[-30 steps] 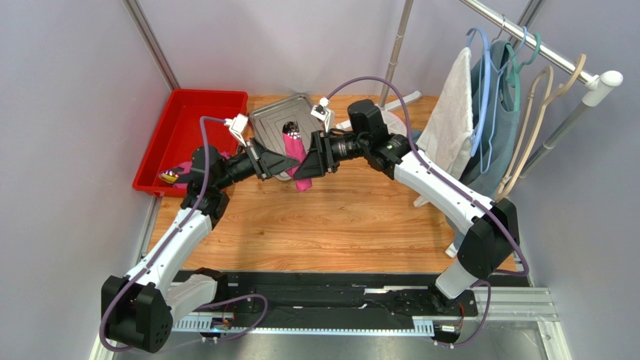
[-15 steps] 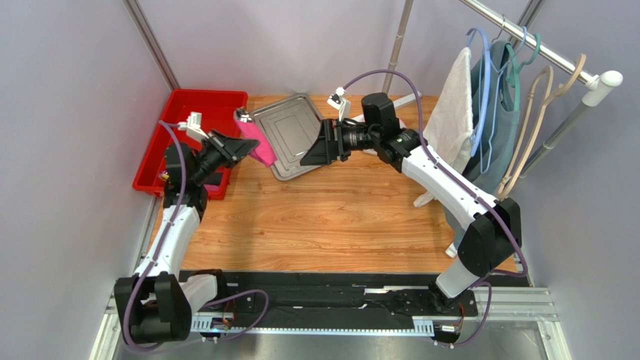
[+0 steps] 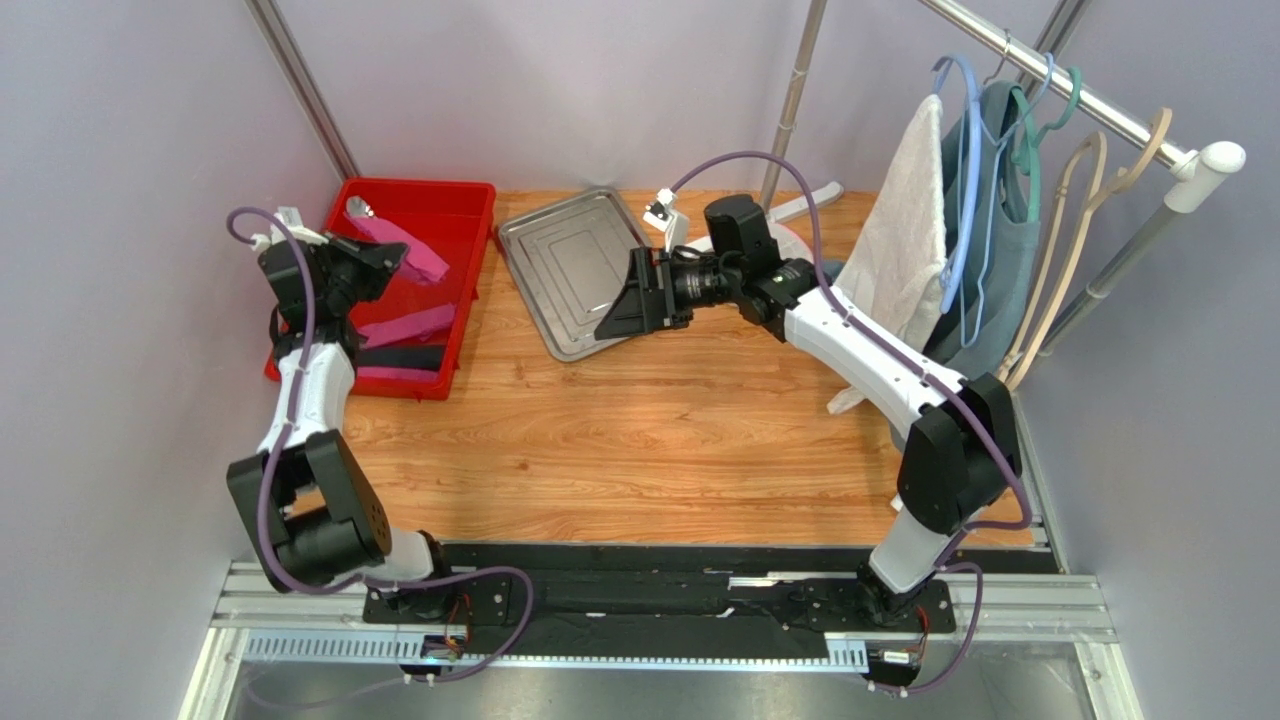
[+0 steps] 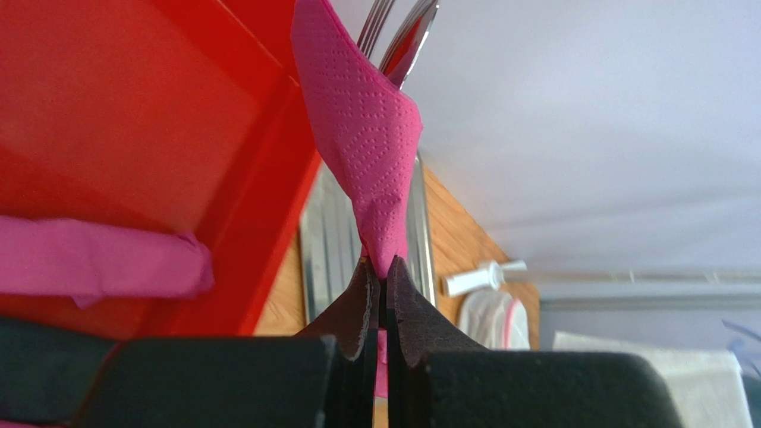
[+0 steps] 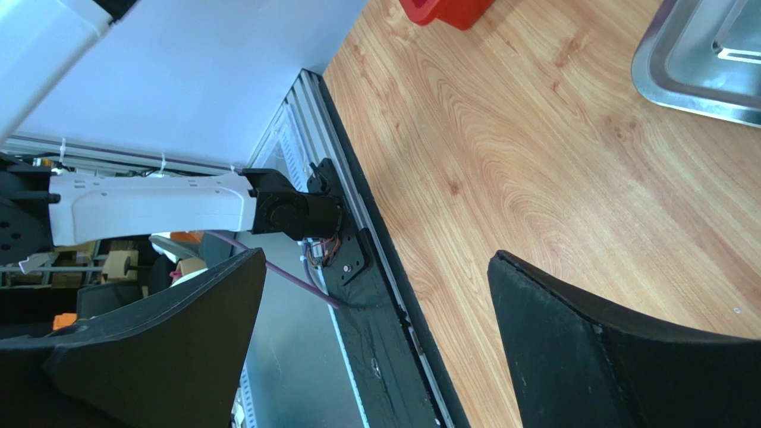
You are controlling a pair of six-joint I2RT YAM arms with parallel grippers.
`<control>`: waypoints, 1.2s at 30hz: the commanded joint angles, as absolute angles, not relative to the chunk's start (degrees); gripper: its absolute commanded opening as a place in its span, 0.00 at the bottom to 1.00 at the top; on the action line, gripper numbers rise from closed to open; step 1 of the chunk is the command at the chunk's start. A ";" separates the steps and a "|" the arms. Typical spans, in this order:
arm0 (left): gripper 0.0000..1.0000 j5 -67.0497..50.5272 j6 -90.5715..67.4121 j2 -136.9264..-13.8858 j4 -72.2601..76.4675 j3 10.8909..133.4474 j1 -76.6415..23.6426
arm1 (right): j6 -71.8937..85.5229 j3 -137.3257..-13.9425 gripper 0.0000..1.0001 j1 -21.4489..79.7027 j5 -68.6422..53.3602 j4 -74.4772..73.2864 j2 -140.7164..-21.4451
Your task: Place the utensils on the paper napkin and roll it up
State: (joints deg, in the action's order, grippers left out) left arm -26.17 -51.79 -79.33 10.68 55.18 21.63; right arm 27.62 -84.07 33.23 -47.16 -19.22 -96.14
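My left gripper [image 3: 379,255] is shut on a rolled magenta paper napkin [image 3: 400,249], held in the air over the red bin [image 3: 458,197]. In the left wrist view the napkin roll [image 4: 366,134] rises from my closed gripper [image 4: 382,266], with silver utensils [image 4: 404,31] poking out of its top. My right gripper [image 3: 619,312] is open and empty above the near edge of the steel tray [image 3: 568,270]; in the right wrist view the right gripper [image 5: 375,267] has its jaws wide apart over the wooden table [image 5: 554,152].
Two more pink rolls [image 3: 406,326] lie in the red bin, one also in the left wrist view [image 4: 98,259]. A white towel [image 3: 902,233] and hangers [image 3: 1037,165] hang on a rack at the right. A white rack foot [image 4: 482,276] stands on the table.
My left gripper has carried the napkin roll left from the steel tray to above the red bin. My right gripper has let go, opened and drawn back slightly.
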 commanded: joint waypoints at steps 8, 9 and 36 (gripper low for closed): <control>0.00 -12.66 -51.15 -95.26 5.19 69.07 22.59 | 28.48 -87.80 1.00 33.05 -49.39 -17.84 -100.46; 0.00 -13.09 -51.33 -96.67 4.92 69.86 22.50 | 28.56 -87.98 1.00 33.05 -49.39 -17.84 -100.72; 0.04 -9.58 -66.45 -121.20 15.12 77.17 19.42 | 30.14 -88.68 1.00 32.26 -49.83 -18.19 -105.73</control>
State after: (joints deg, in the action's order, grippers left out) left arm -11.46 -64.73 -120.62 13.06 74.63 20.08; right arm 29.30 -85.89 32.53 -48.58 -19.46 -105.30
